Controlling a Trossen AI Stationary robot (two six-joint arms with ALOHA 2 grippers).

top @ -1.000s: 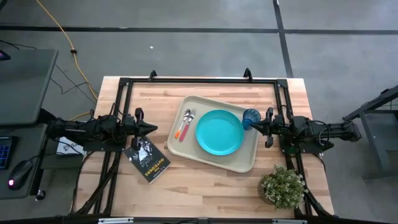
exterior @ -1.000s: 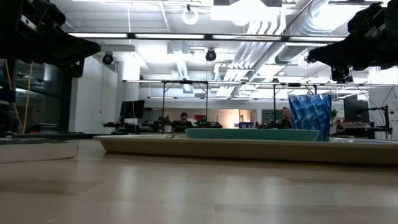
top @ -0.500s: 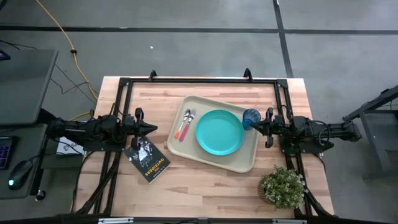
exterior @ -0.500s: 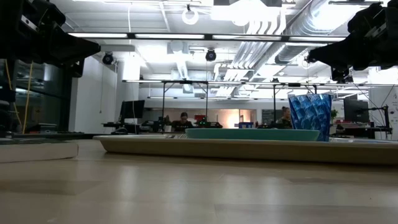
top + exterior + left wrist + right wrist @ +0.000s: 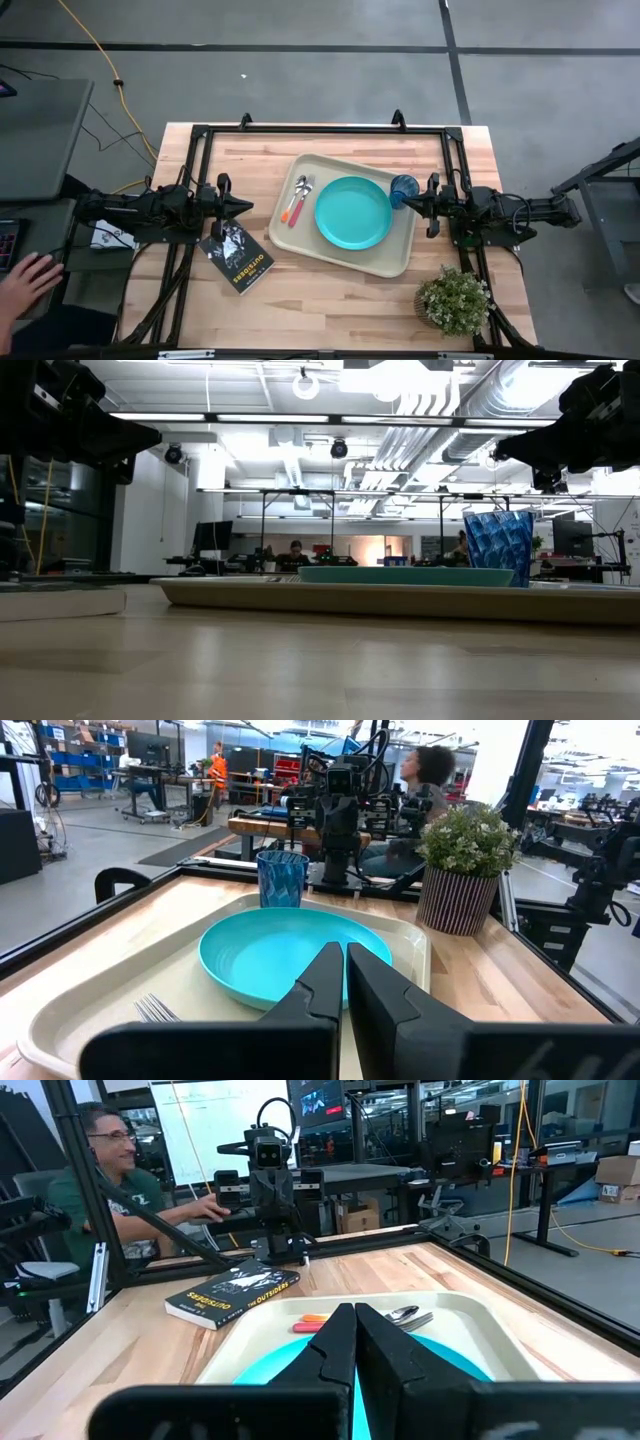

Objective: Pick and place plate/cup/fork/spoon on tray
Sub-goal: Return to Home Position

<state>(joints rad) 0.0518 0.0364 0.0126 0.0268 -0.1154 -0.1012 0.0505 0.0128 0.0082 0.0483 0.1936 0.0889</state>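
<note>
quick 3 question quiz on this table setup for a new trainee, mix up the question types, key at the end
1. True or false: the cup stands on the plate.
2. Pick one: what lies on the table beside the tray, on the left arm's side? A the book; B a bowl; C a knife.
3. Short answer: are the left tool and the right tool open or shut?

Key
1. False: the cup stands at a far corner of the tray, apart from the plate.
2. A.
3. Shut, both of them, each at its own side of the table.
</note>
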